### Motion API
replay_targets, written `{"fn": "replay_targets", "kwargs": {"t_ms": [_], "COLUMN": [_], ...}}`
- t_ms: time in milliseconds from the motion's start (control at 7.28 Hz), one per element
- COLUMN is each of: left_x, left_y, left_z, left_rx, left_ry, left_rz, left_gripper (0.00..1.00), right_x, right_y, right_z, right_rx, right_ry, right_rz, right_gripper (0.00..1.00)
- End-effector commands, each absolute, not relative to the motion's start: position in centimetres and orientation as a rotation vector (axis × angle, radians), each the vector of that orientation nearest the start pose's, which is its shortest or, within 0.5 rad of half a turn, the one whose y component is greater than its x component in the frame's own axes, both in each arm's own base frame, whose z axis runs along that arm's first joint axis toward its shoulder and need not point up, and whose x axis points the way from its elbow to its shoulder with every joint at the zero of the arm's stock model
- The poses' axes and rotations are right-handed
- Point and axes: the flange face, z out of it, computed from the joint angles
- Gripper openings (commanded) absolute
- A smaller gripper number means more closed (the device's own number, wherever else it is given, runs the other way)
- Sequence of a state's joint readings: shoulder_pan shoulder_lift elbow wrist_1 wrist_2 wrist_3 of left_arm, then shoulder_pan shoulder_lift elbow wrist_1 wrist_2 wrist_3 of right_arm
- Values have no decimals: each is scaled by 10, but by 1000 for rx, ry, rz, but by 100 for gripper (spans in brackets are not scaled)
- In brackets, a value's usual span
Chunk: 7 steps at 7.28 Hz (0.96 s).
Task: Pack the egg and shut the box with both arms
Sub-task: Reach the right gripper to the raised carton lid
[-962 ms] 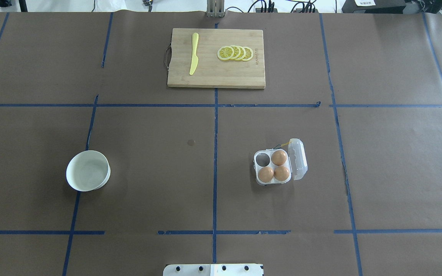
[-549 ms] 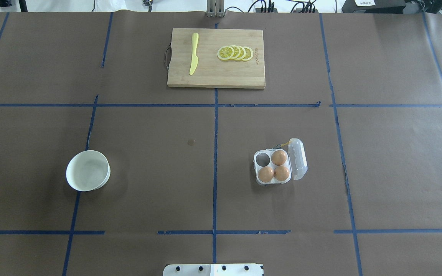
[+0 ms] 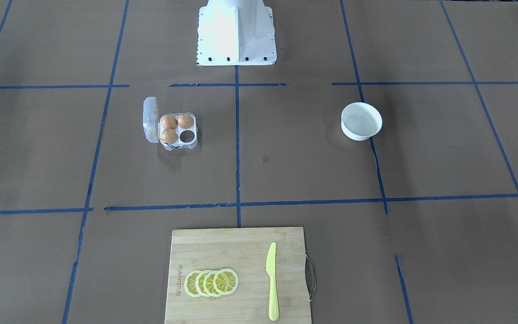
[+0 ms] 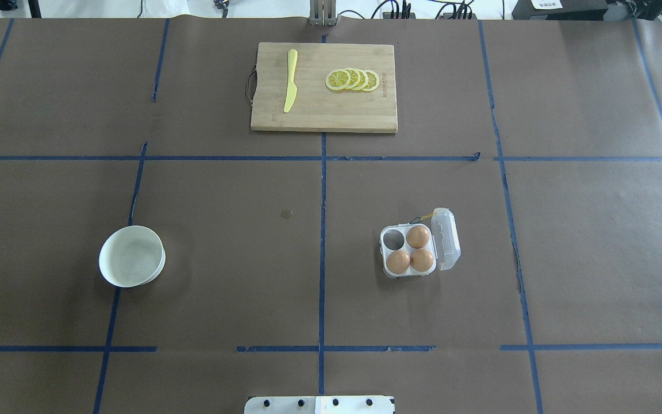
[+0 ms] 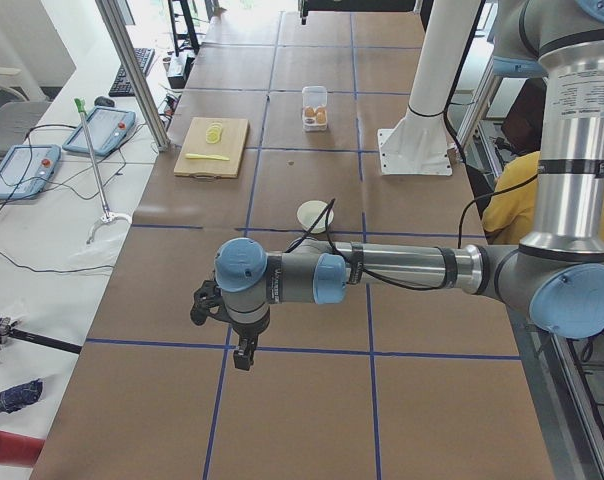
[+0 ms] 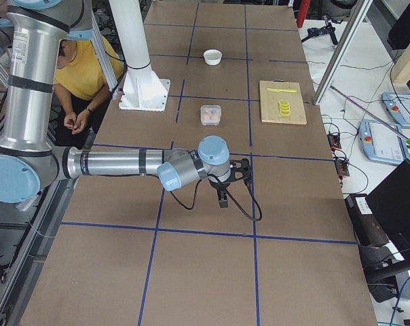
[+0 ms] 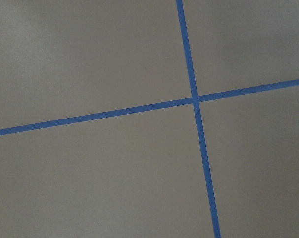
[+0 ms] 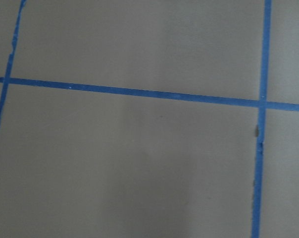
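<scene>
The clear box (image 4: 446, 238) lies open right of the table's middle, with its lid folded out to the right. Three brown eggs (image 4: 418, 236) fill three of its cells, and the far-left cell (image 4: 393, 236) is empty. The front-facing view shows the same box (image 3: 150, 119). My left gripper (image 5: 244, 355) hangs over bare paper far from the box, and my right gripper (image 6: 222, 199) does too. I cannot tell whether either is open or shut. Both wrist views show only brown paper and blue tape.
A white bowl (image 4: 131, 256) that looks empty stands at the left. A wooden cutting board (image 4: 323, 118) at the far middle carries a yellow knife (image 4: 291, 80) and lemon slices (image 4: 353, 79). The white pedestal base (image 3: 236, 31) is at the robot's edge. A person sits behind the robot.
A small dark sliver has appeared at the right edge of the overhead view. The box, eggs, bowl and board have not moved.
</scene>
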<state>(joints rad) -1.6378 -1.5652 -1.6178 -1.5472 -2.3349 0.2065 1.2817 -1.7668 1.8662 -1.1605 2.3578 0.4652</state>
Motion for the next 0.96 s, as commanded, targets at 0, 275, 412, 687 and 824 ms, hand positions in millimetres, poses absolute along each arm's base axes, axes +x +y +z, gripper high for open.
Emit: {"fn": "replay_targets", "kwargs": {"t_ms": [0,275,412,687,824], "left_x": [-96,-95,-95,-95,-95], "left_y": [-488,-492,-494,-496,-496], "left_z": [638,635,633,631,629], "left_rx": [137,169,172,175,178], "left_ry": [756,752,751,751,750], "left_rz": [148,161,162,166,167], "left_gripper": [100,100,100,100,100], "right_x": [-134,-193,-238,-330,-352], "right_y": [-415,-404,-405,-406,-405], "right_z": [520,498,465,390,367], "right_rx": [148,103,81,107,119], "right_ry": [-877,-930,-990,-1057,-1084], "right_rz": [-59,-62,7,93,73], "right_gripper": [75,10,0,0,0]}}
